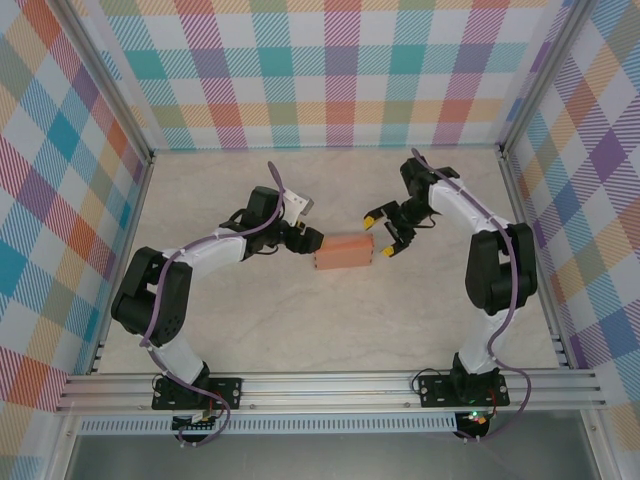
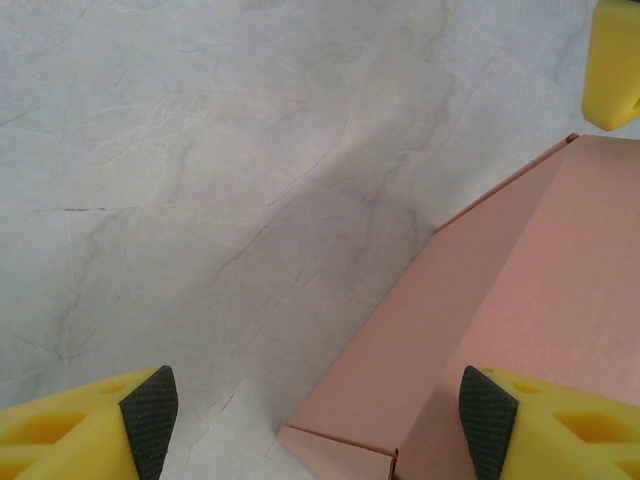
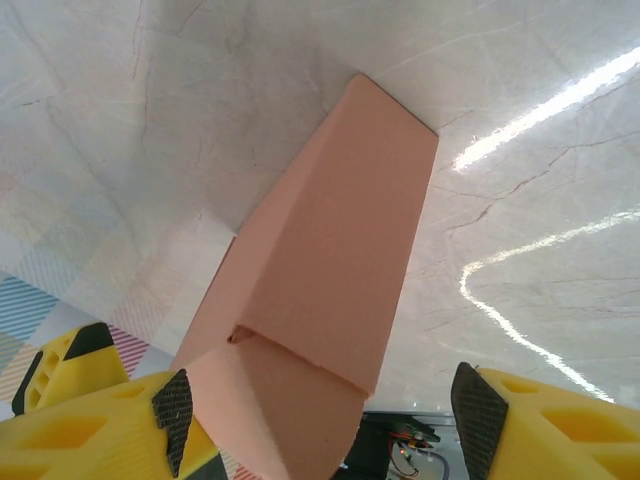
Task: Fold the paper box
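Box (image 1: pixel 343 252) lies mid-surface (image 1: pixel 250 190), long axis left to right, one end toward each arm. Left gripper (image 2: pixel 320 420): jaws apart, box end off-centre. Right gripper (image 3: pixel 327 412): jaws apart, just short of the other end.

Salmon-orange paper box (image 1: pixel 343 252), grey-veined white table (image 1: pixel 330 330).

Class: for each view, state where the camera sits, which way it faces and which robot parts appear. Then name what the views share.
Top external: above and behind the bases, looking down on table, left arm, right arm, left gripper, right gripper, paper box.
Left wrist: on the left arm, facing past its open fingers at the box's end.
Right wrist: on the right arm, facing along the box between its open fingers.
Shared: all three show the paper box.
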`<state>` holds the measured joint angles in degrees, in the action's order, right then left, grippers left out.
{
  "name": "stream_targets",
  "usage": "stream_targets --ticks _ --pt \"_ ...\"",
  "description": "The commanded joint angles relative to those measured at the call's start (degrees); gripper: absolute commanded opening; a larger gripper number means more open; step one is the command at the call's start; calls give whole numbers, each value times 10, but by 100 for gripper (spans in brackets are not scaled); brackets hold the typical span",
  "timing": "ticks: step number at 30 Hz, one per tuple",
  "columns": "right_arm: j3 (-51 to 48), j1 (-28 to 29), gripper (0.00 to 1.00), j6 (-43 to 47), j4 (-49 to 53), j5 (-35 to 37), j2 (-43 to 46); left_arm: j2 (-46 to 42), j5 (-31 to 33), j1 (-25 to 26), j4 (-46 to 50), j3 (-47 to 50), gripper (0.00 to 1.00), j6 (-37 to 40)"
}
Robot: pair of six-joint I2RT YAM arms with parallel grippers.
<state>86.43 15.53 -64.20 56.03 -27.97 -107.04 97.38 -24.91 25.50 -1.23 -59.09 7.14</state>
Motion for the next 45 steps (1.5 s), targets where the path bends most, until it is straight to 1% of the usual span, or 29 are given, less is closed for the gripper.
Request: stream_targets --ticks 1,5,9,12,15,19,21,25,30,33,35,39,43,45 --pt "2 4 72 6 30 4 33 24 22 4 46 8 76 17" --pt "-19 6 70 -15 24 12 71 25 24 4 49 9 76 17" --pt "-23 12 68 -16 27 15 86 27 24 4 52 6 76 18" --pt "-41 18 66 -18 21 32 89 29 22 4 51 3 76 16" --pt "-84 19 64 -28 -2 35 87 29 22 4 52 3 76 16" --pt "-137 27 58 -34 -25 72 77 31 22 4 55 3 76 17" --pt "-148 29 56 -37 -24 89 76 32 22 4 58 1 76 18" --pt "-120 29 56 -26 -13 97 85 34 22 4 59 -1 76 17" --pt "-31 30 58 5 42 138 117 38 22 4 62 -7 76 18" --pt "-7 29 59 7 39 147 138 40 21 4 61 -7 76 17" --pt "-6 29 59 8 22 143 134 42 18 4 60 -6 76 17" --pt "-19 32 59 12 0 110 93 42 19 4 61 -5 76 16" --pt "-64 40 59 11 -28 120 66 41 19 4 61 -2 76 16" --pt "-83 45 58 9 -19 135 49 42 18 4 59 -1 76 15"
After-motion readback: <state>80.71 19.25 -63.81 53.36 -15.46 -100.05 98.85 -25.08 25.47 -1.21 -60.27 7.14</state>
